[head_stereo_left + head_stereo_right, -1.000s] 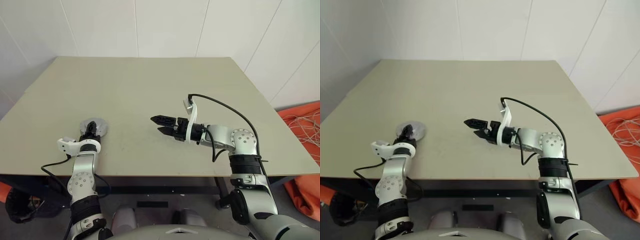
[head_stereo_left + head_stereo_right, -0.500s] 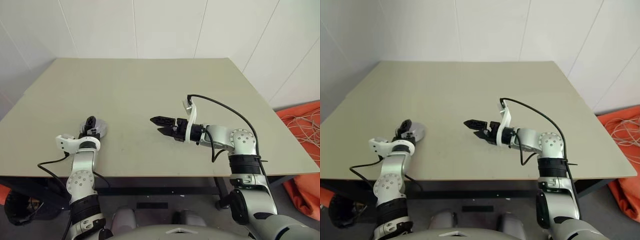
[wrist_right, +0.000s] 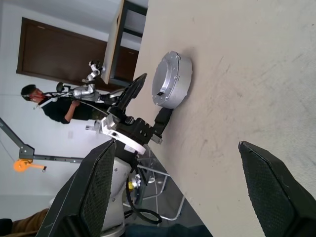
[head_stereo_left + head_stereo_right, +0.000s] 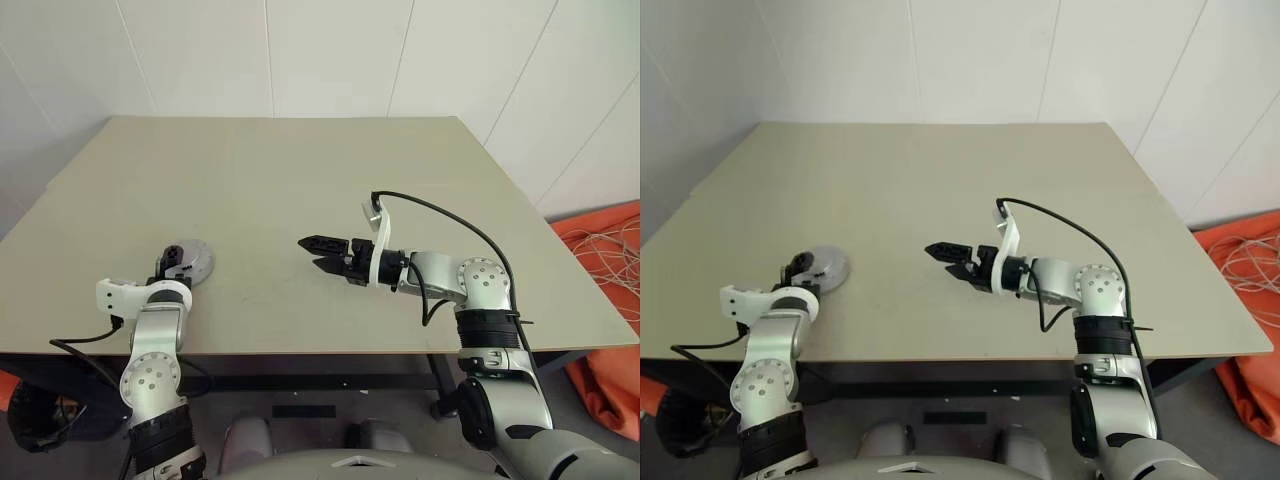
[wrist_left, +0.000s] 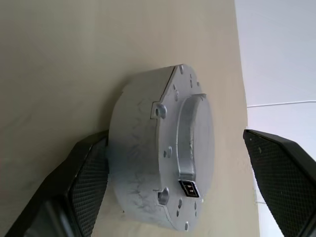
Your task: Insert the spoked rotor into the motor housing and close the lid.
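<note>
In the left eye view, a beige table (image 4: 300, 190) is seen with a round silver motor housing (image 4: 190, 262) lying near its front left edge, its lid on top. The left gripper (image 4: 172, 262) is placed just in front of it, and its dark fingers hide the near rim, so contact cannot be judged here. The right gripper (image 4: 318, 251) is held above the middle of the table, well apart from the housing, its two fingers spread and nothing between them.

In the right eye view the same layout is seen; the housing's near side is again covered by the left gripper.

In the left wrist view, the closed housing is framed by that gripper's two fingers (image 5: 89, 182), which are spread wider than it and grip nothing. The lid (image 5: 190, 143) is seated; the spoked rotor cannot be made out.

In the right wrist view, the housing is seen small across the table, with a person (image 3: 47, 106) in the background, partly cut off
</note>
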{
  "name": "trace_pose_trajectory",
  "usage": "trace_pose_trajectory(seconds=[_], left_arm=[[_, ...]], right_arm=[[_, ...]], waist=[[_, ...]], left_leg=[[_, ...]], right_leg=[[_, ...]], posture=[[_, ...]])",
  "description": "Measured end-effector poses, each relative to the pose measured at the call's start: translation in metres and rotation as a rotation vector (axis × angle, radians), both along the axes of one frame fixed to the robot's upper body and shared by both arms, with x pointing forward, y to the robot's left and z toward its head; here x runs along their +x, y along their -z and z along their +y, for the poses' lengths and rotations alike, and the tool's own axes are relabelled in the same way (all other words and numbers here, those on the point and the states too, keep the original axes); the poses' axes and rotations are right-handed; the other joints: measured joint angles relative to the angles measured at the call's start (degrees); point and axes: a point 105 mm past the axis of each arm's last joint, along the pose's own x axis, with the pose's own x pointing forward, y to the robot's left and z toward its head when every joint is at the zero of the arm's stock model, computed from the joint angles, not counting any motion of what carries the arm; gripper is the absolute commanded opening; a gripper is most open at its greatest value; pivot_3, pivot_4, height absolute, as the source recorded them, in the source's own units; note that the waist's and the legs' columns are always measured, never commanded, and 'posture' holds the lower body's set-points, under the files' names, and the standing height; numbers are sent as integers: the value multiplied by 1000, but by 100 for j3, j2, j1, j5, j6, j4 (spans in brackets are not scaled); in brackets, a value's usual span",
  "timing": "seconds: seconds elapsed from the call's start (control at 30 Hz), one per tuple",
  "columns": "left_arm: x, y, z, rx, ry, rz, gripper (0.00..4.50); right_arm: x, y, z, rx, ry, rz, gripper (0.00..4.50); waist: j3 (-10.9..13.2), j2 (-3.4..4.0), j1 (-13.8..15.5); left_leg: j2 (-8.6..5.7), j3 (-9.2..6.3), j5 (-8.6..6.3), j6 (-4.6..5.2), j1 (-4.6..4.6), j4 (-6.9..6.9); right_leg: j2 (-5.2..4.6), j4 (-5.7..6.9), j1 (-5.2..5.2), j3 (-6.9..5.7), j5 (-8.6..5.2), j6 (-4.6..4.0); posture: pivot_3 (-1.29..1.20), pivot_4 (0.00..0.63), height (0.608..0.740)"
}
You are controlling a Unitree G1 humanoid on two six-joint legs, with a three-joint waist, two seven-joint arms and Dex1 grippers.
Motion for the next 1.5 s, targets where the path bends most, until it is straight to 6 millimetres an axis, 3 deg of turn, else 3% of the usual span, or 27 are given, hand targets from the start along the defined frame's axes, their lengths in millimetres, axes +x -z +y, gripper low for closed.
trace_pose_trajectory(seconds=[0.4, 0.5, 0.6, 0.7, 0.8, 1.03, 1.07, 1.2, 1.5], left_arm=[[-14, -6, -30, -62, 125, 134, 4465], [-9, -11, -52, -73, 238, 135, 4465], [8, -32, -73, 68, 420, 37, 4465], [23, -58, -73, 247, 490, -93, 4465], [30, -68, -76, 455, 563, -172, 4465], [29, -52, -64, 1151, 693, -210, 4465], [25, -45, -64, 1192, 713, -205, 4465], [8, -20, -70, 1308, 782, -212, 3587], [-12, -10, -75, 1340, 729, -258, 3587]], right_arm=[[-2, 2, 3, -5, -15, 2, 4500], [-2, 2, 3, -6, -15, 1, 4500], [0, -3, 1, -49, -2, -82, 4500], [1, -5, -6, -127, 20, -207, 4500], [1, 5, -8, -181, 50, -276, 4500], [22, 13, -31, -454, 195, -674, 4500], [22, 17, -34, -497, 205, -729, 4500], [18, 25, -42, -575, 252, -871, 4500], [9, 29, -64, -680, 357, -1026, 4500]], waist=[[-24, 2, 48], [-22, -2, 59], [-16, -11, 40], [-18, -13, 18], [-18, -13, 11], [-17, -11, 24], [-17, -10, 21], [-14, -5, 18], [-6, 7, -14]], left_leg=[[-7, -3, 0, 0, -7, 21], [-7, -7, -1, 2, -25, 54], [1, -13, -2, 4, -44, 77], [0, -11, -3, 5, -36, 83], [-1, -9, -3, 5, -40, 83], [-4, -8, -18, 30, -48, 77], [-7, -6, -22, 38, -50, 77], [-6, -4, -33, 56, -50, 73], [-4, 6, -51, 86, -13, 72]], right_leg=[[-8, -4, -1, -2, -8, -8], [-11, -6, -3, -5, -4, -1], [-7, -4, -19, -10, 3, 12], [-7, -9, -13, -6, 6, 17], [-8, -13, -20, -1, 7, 20], [-15, -13, -26, 0, 7, 19], [-19, -12, -28, 1, 7, 19], [-19, -7, -31, 1, 5, 12], [-16, -6, -13, 12, 2, 8]], posture=[[0, 0, 740], [0, 0, 740], [0, 0, 740], [0, 0, 740], [0, 0, 740], [0, 0, 740], [0, 0, 740], [0, 0, 740], [0, 0, 740]])
